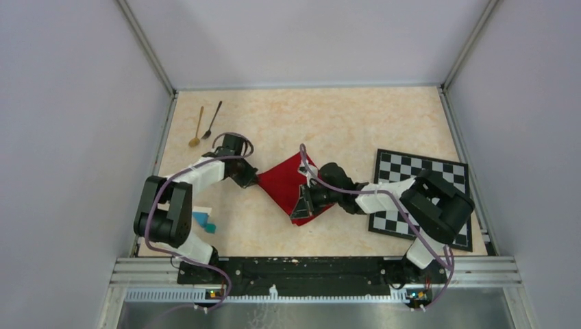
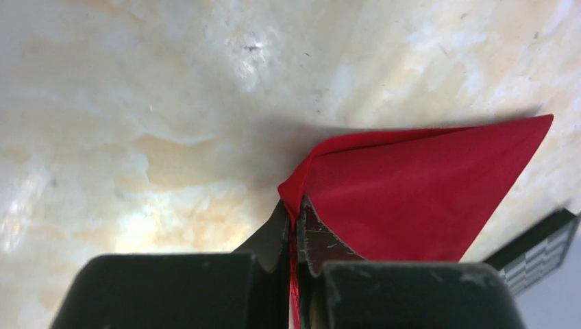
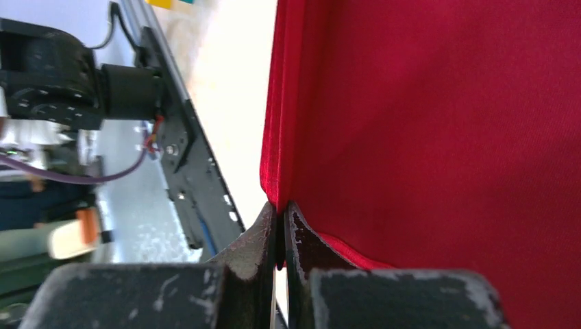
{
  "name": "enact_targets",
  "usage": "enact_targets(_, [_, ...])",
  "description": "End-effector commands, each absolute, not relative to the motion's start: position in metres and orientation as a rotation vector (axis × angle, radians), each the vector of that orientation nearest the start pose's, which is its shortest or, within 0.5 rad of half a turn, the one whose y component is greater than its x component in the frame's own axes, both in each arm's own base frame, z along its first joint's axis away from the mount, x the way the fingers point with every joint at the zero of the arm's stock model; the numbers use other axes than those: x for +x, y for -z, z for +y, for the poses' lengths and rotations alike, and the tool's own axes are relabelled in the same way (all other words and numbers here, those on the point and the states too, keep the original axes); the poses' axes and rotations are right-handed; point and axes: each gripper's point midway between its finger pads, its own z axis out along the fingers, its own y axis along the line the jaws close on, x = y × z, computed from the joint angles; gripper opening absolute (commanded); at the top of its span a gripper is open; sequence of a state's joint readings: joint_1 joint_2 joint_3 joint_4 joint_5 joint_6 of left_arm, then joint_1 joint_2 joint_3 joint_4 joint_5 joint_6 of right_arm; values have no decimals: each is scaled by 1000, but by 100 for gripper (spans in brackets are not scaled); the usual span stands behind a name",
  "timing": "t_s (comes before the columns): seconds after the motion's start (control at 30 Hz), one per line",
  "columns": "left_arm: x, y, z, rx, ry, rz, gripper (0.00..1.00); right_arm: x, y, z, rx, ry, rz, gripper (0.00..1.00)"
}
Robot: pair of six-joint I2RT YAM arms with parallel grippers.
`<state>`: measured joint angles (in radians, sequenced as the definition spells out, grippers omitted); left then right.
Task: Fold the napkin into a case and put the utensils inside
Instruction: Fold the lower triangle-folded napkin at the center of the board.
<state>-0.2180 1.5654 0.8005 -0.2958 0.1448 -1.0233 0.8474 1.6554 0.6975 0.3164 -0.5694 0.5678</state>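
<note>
The red napkin (image 1: 286, 181) lies in the middle of the table, folded over, its near part lifted. My left gripper (image 1: 252, 179) is shut on the napkin's left corner; in the left wrist view the red cloth (image 2: 411, 192) runs down between the closed fingers, gripper (image 2: 295, 209). My right gripper (image 1: 306, 200) is shut on the napkin's near edge; the right wrist view shows the cloth (image 3: 438, 137) hanging taut from its tips, gripper (image 3: 281, 209). The two utensils lie at the far left: a gold spoon (image 1: 197, 127) and a black spoon (image 1: 212, 120), side by side.
A black-and-white chequered mat (image 1: 419, 171) lies at the right, partly under the right arm. Small blue and teal blocks (image 1: 204, 221) sit by the left arm's base. Metal frame rails run along the table's left, right and near edges.
</note>
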Motion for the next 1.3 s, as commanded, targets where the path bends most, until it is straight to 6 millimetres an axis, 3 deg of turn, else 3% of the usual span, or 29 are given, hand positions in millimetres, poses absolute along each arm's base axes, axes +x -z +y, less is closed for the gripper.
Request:
enact_targets(0.0, [322,-57,-102,-1151,151,2474,0,152,-78,359,-507,-1655,2390,0])
enact_targets(0.17, [321,-66,-106,-1311,-94,2477,0,154,-67,340,-400,-1665,2446,0])
enact_targets(0.3, [322,-59,-121,-1307,-222,2505,0,161,-51,323,-360,-1588,2499,0])
enact_targets(0.53, [328,-69,-143,-1346,-332,2435,0,164,-34,312,-389,-1466,2556,0])
enact_targets(0.67, [334,-88,-148,-1309,-387,2367,0,162,-32,309,-406,-1451,2565,0])
enact_targets(0.8, [342,-85,-146,-1177,-268,2426,0,162,-42,317,-453,-1476,2534,0])
enact_targets(0.93, [328,-83,-131,-1133,-229,2476,0,155,-50,332,-498,-1493,2511,0])
enact_targets(1.1, [311,-80,-106,-1156,-117,2515,0,127,-58,363,-571,-1562,2489,0])
enact_targets(1.27, [299,-101,-84,-1152,-115,2465,0,105,-65,379,-576,-1687,2459,0])
